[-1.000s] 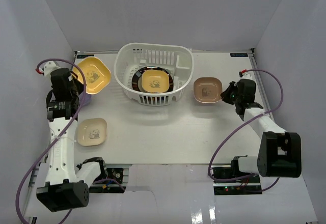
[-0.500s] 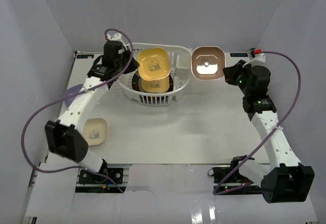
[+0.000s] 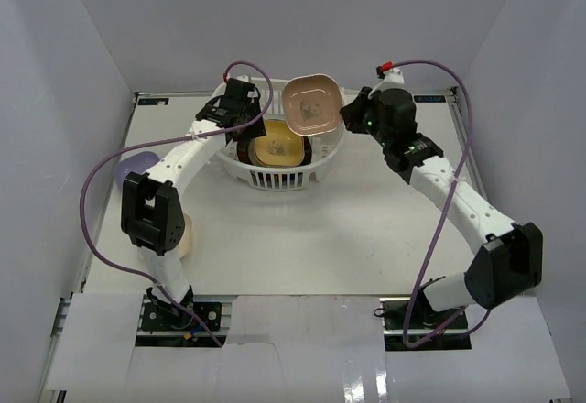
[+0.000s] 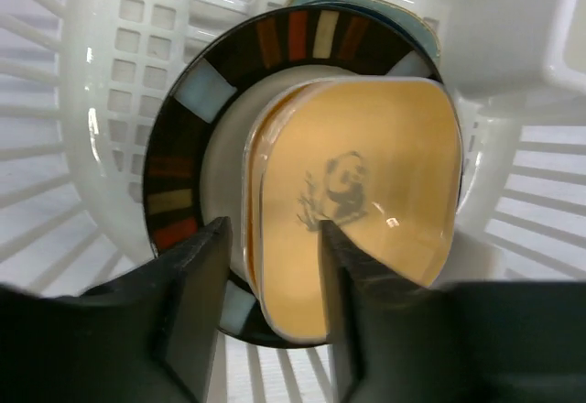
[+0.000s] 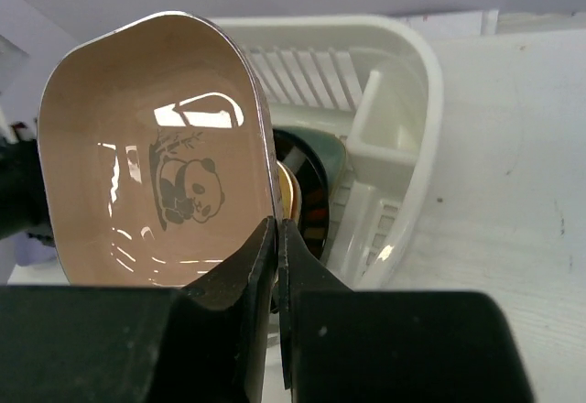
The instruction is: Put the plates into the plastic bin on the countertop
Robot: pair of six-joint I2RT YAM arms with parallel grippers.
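The white plastic bin (image 3: 240, 167) stands at the back of the countertop (image 3: 320, 229). In it lies the large plate (image 4: 197, 92) with the dark patterned rim, and a yellow dish (image 4: 366, 183) rests on top of another yellow one. My left gripper (image 4: 275, 270) is open over the bin, its fingers either side of the top yellow dish's near rim with a gap showing. My right gripper (image 3: 345, 121) is shut on the rim of a brown panda dish (image 5: 156, 156), held tilted above the bin's right side.
A lavender dish (image 3: 135, 165) lies at the left edge of the countertop. A cream dish (image 3: 189, 236) is mostly hidden behind my left arm's elbow. Pale grey walls close in the back and both sides.
My left gripper carried the yellow dish from the left into the bin and opened, leaving it on the other yellow dish. My right gripper lifted the brown dish and moved it left to the bin.
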